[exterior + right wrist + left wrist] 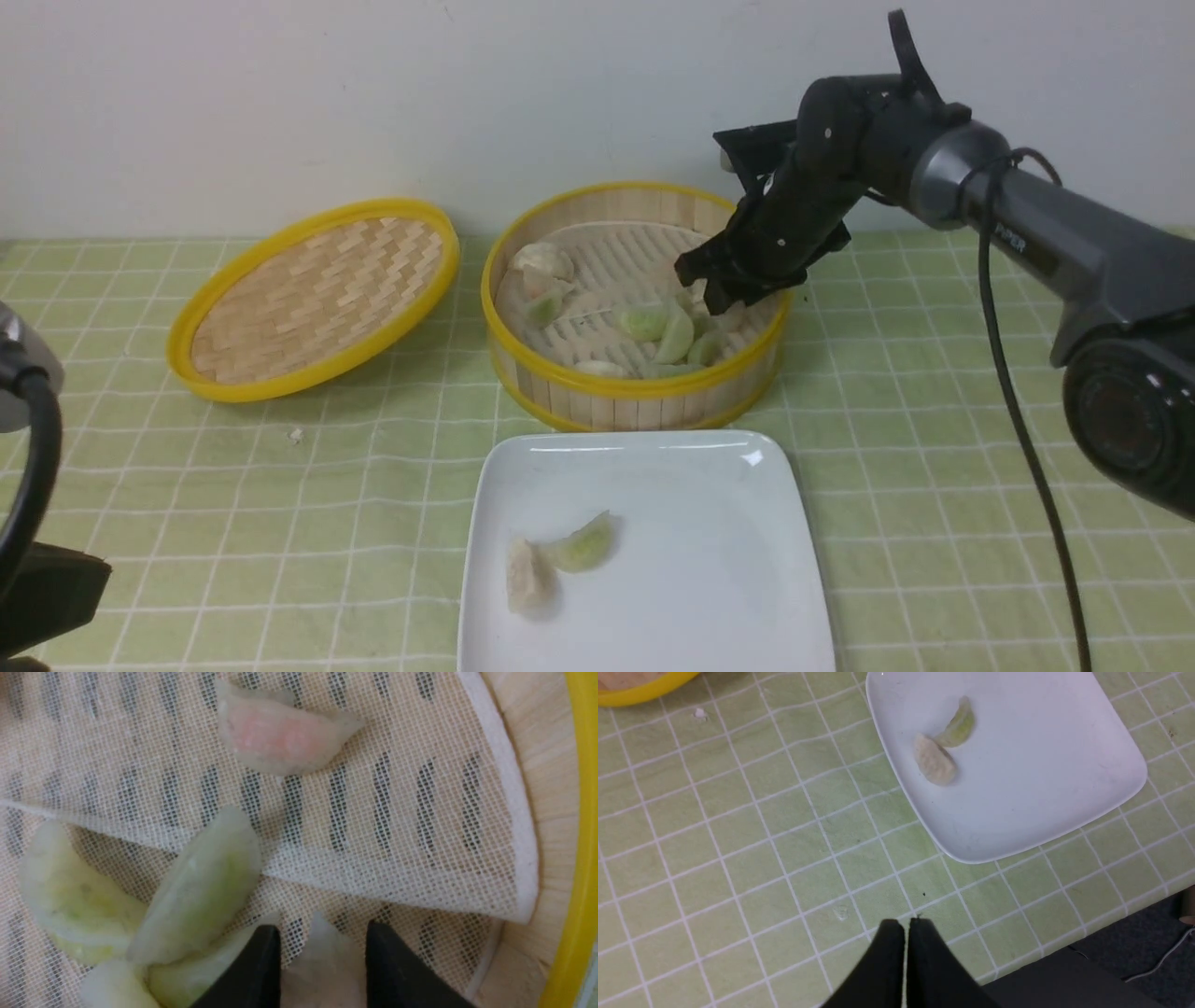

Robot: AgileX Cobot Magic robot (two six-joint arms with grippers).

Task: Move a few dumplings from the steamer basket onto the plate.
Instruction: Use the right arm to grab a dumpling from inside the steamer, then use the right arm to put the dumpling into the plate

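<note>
Fingers of the right gripper stand one on each side of a pale dumpling in the steamer basket.

They are a bit apart and the dumpling fills the gap, but I cannot tell if they squeeze it. Green dumplings lie just beside it, and a pink dumpling lies alone on the white liner. In the front picture the basket sits in the middle. The plate is at the bottom middle, with a green dumpling touching a beige dumpling. The lid is at the left. The left gripper has its fingers pressed together over the green cloth.
</note>
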